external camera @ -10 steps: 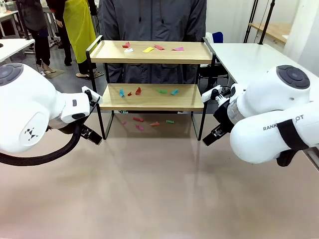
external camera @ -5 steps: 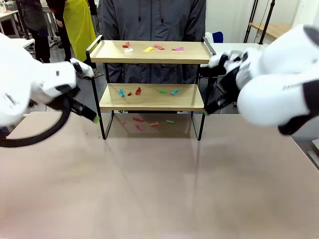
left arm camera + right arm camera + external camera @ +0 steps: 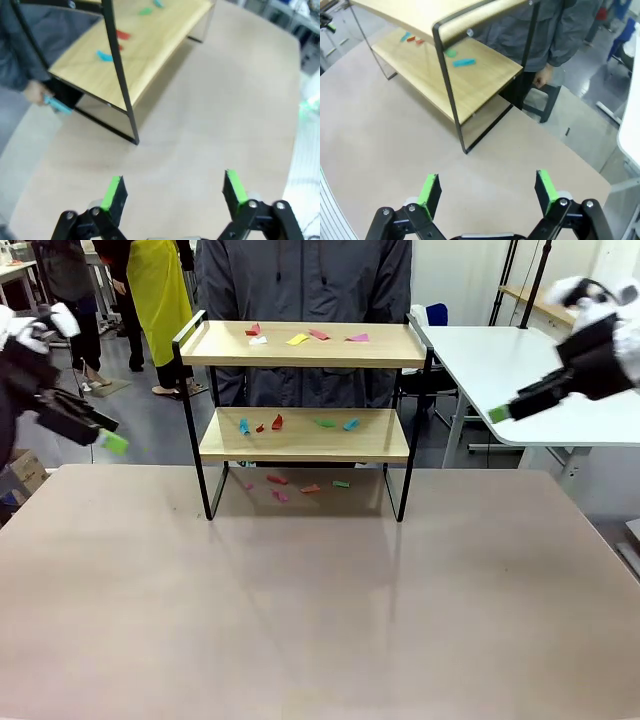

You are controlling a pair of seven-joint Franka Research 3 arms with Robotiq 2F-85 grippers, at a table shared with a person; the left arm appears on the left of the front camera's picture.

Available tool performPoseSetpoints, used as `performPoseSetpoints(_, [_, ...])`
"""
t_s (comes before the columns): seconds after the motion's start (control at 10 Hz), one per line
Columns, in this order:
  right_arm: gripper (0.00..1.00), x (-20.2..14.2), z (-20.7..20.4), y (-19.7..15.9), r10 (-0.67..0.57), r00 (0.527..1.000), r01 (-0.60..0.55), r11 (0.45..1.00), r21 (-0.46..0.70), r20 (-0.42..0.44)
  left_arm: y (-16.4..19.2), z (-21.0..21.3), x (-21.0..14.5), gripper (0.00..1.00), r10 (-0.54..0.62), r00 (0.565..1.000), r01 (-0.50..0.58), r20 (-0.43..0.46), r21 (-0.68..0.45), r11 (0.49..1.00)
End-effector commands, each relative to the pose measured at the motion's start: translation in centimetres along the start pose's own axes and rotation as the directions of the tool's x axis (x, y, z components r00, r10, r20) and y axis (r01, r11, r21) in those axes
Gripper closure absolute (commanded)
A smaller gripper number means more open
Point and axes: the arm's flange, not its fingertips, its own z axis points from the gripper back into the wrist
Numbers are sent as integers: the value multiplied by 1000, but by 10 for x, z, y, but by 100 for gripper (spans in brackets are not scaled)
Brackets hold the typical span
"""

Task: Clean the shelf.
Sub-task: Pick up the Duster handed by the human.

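The table (image 3: 300, 620) fills the lower front view. The shelf (image 3: 300, 358) stands at its far edge, upper centre, with a person (image 3: 305, 280) directly behind.

Hazard: the rack looks light on thin legs. A push on a frame bar or board would likely slide or tip it toward the person.

The left gripper (image 3: 172, 187), at the front view's left edge, and the right gripper (image 3: 487, 186), upper right, hang spread and empty, well apart from the rack.

Hazard: the litter is small and flat. Wide jaws may scatter it rather than pinch it.

Contents:
- Top board: coloured paper scraps (image 3: 300, 338).
- Lower board: more scraps (image 3: 325, 423).
- Table beneath the rack: further scraps (image 3: 300, 485).
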Motion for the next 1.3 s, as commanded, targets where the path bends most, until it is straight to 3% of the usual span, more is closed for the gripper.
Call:
performPoseSetpoints(0.0, [0, -37, 1, -51, 62, 996, -70, 991, 117, 68, 52, -1, -31, 0, -95, 991, 109, 96, -158, 981])
performPoseSetpoints(0.2, [0, -63, -5, -85, 19, 995, -31, 993, 117, 100, 65, -4, -49, 0, -107, 980, 129, 170, -125, 984])
performPoseSetpoints(0.3, [0, -62, -16, -79, -47, 999, 45, 996, 78, 24, 33, 13, -39, 0, -95, 987, 108, 128, -103, 989])
performPoseSetpoints(0.4, [0, -69, 13, -69, 33, 997, -39, 996, 86, 68, 33, 13, -39, 0, -95, 987, 108, 128, -103, 989])
performPoseSetpoints(0.9, [0, -66, 12, -67, 10, 999, -14, 997, 79, 52, 36, 10, -39, 0, -111, 989, 121, 96, -103, 987])
performPoseSetpoints(1.2, [0, -92, -3, -155, 0, 982, -32, 986, 166, 191, 105, 3, -66, 0, -64, 951, 126, 304, -189, 974])
